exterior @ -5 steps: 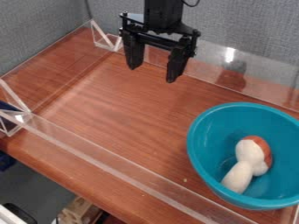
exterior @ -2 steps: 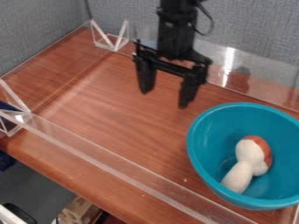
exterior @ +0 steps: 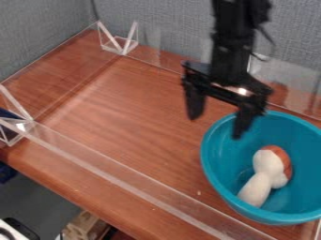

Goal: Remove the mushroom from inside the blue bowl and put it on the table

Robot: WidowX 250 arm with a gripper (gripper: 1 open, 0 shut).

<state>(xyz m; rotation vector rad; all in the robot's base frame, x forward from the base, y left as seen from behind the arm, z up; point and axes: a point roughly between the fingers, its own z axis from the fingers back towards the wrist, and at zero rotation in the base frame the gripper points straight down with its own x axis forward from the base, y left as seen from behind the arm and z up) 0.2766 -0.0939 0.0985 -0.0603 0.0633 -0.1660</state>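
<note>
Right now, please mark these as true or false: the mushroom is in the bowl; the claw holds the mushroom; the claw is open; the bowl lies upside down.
1. The mushroom lies inside the blue bowl. True.
2. The claw holds the mushroom. False: it is empty, above the bowl's far rim.
3. The claw is open. True.
4. The bowl lies upside down on the table. False: it stands upright, opening upward.

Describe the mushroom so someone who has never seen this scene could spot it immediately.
On the reddish wood table, look to the lower right for the large teal-blue bowl. The mushroom lies on its side inside it, the only thing in the bowl: a thick cream-white stem with a reddish-brown cap.
</note>
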